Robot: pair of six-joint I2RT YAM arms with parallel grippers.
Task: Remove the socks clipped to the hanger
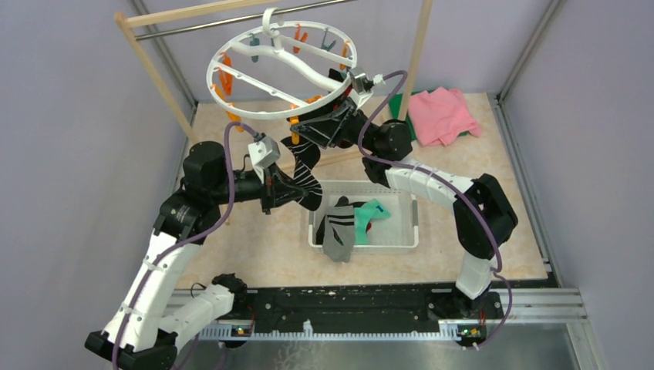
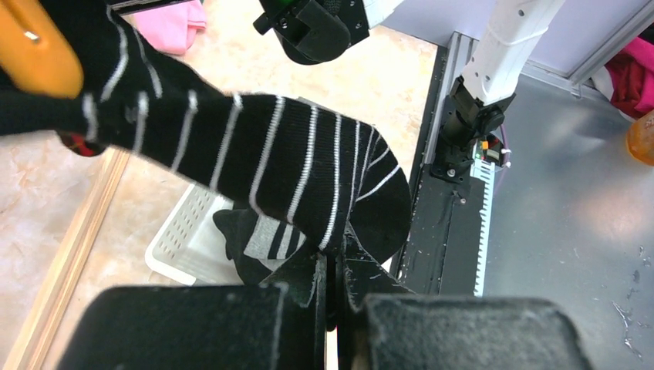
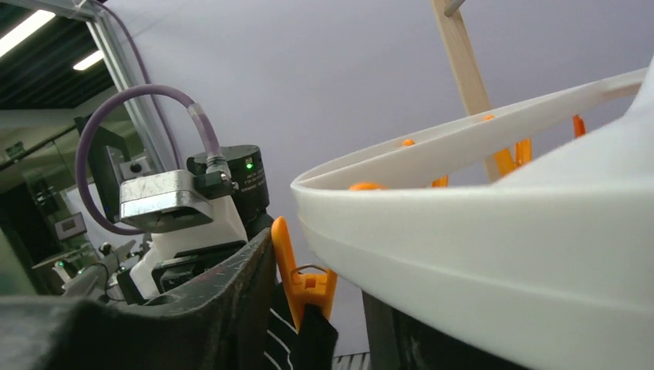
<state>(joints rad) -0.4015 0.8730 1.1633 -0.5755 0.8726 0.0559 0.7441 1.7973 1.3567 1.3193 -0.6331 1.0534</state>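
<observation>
We see a grey sock (image 1: pixel 338 235) and a teal sock (image 1: pixel 370 218) in the basket (image 1: pixel 385 245). The wrist view reveals the left gripper (image 2: pixel 332 271) pinching the striped sock (image 2: pixel 270 162). The right gripper (image 1: pixel 339 79) is partly open; we cannot tell whether it is moving.

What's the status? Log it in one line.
left gripper: shut on striped sock | orange clip: holds sock to hanger | right gripper: at hanger ring by clip, partly open, motion unclear | basket: holds socks
</observation>
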